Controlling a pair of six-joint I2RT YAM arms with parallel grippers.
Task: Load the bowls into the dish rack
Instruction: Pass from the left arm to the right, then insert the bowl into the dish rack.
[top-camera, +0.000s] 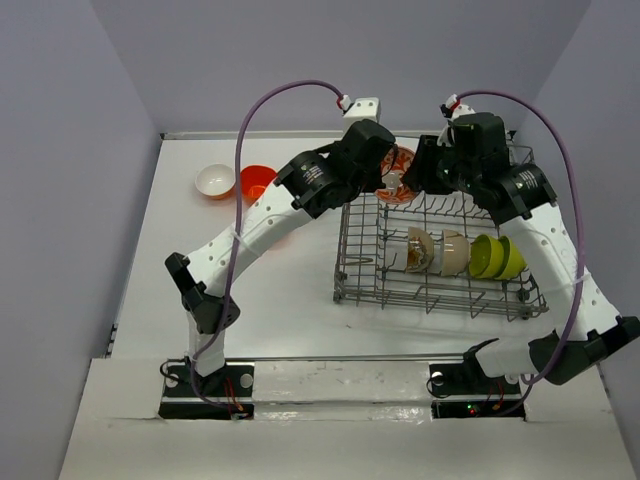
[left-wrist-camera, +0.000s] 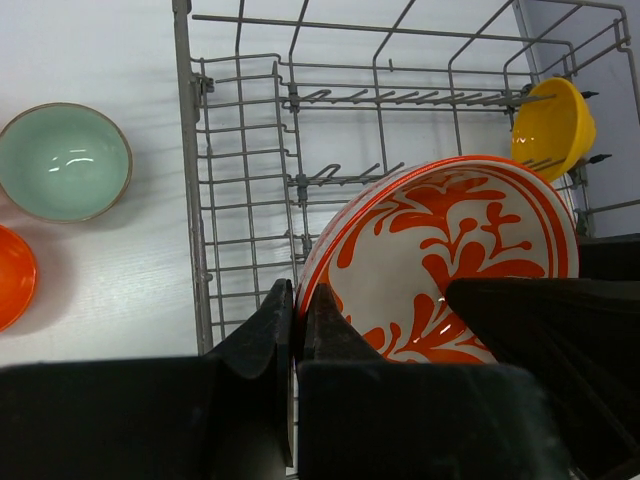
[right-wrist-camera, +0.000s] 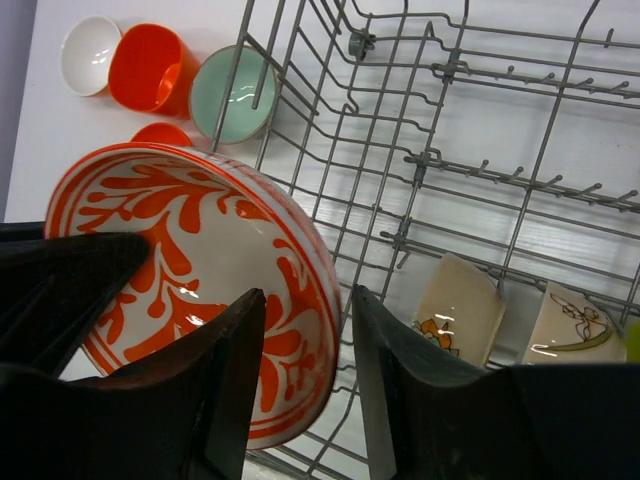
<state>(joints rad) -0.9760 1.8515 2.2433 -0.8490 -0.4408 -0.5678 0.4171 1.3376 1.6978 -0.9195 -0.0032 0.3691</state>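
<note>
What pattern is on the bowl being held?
Orange-red leafy scrolls on a white bowl; left wrist view.

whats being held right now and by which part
The left gripper pinches the red-patterned bowl by its rim; the right gripper straddles the rim, jaws not yet shut.

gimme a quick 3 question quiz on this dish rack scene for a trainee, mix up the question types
1. True or false: the left gripper is clamped on the rim of the patterned bowl.
2. Fill in: in the top view, the bowl right beside the white bowl is ____.
3. Pick one: the right gripper is A) shut and empty, B) open, with its fingers either side of the patterned bowl's rim, C) out of view.

Key: 1 true. 2 the red-orange bowl. 3 B.
</note>
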